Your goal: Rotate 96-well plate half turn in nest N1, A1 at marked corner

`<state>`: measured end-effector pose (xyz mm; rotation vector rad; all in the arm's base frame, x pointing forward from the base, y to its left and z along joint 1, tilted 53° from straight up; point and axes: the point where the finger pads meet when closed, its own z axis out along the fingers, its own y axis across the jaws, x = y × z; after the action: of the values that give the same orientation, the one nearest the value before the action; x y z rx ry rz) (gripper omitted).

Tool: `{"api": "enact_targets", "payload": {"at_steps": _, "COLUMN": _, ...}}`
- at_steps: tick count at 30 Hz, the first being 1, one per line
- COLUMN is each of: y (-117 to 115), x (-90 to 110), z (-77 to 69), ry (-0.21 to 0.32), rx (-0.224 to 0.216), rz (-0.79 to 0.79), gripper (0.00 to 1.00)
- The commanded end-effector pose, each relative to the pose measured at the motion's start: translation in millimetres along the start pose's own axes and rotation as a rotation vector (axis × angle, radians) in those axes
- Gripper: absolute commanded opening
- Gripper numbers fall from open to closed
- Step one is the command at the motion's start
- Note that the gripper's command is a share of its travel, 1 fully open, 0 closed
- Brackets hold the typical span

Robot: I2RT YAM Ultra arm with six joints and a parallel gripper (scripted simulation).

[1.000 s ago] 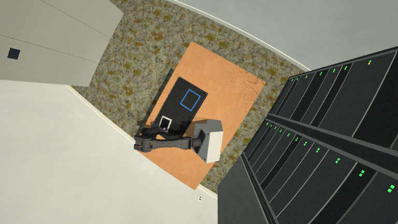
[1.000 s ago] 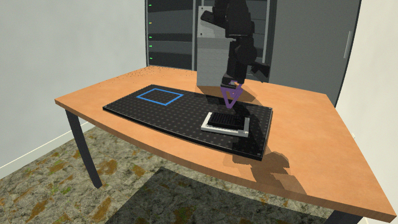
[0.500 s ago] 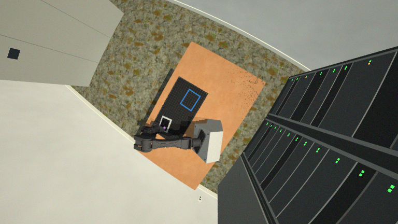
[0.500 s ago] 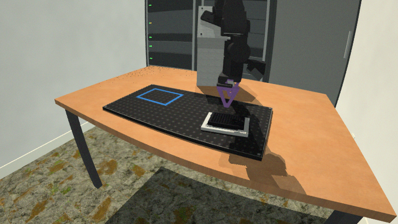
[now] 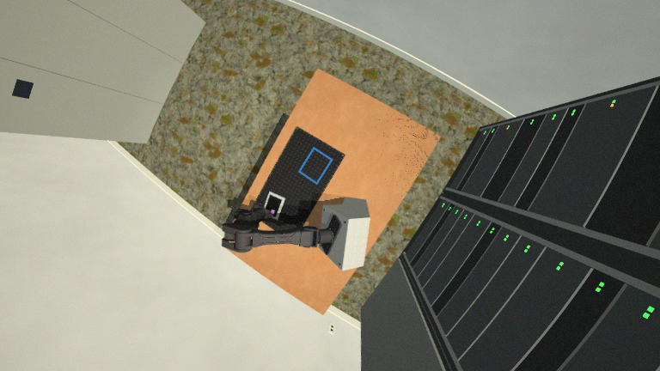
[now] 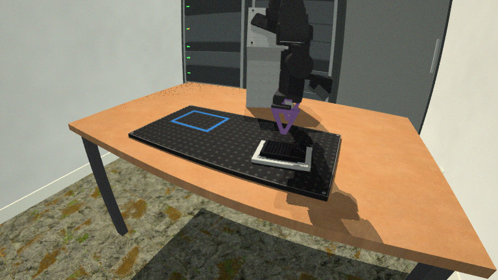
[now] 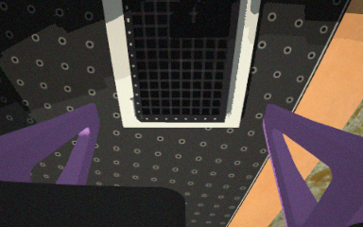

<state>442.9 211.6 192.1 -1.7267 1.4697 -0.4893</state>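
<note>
The black 96-well plate (image 6: 281, 150) lies flat in the white plate nest N1 (image 6: 283, 156) on the black perforated deck; it also shows in the wrist view (image 7: 179, 59) inside the nest's white frame (image 7: 118, 76). My gripper (image 6: 285, 122) with purple fingers hangs open and empty just above the plate's far end. In the wrist view the gripper (image 7: 181, 142) has its fingers spread wide, with the plate's near end ahead of and between them. In the overhead view the nest (image 5: 274, 203) is partly hidden by the arm. The cut corner and the A1 mark are not visible.
The bench spot B1 (image 6: 200, 120), a blue taped outline, lies on the far left part of the deck; it shows too in the overhead view (image 5: 315, 165). The grey arm base block (image 6: 261, 75) stands behind the deck. The deck's right edge (image 7: 302, 85) borders the orange table top.
</note>
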Motion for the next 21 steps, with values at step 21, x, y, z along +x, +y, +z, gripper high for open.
{"api": "enact_targets", "payload": {"at_steps": 21, "y": -11, "x": -5, "z": 27.1, "ry": -0.021, "rx": 0.024, "rz": -0.005, "gripper": 1.0}}
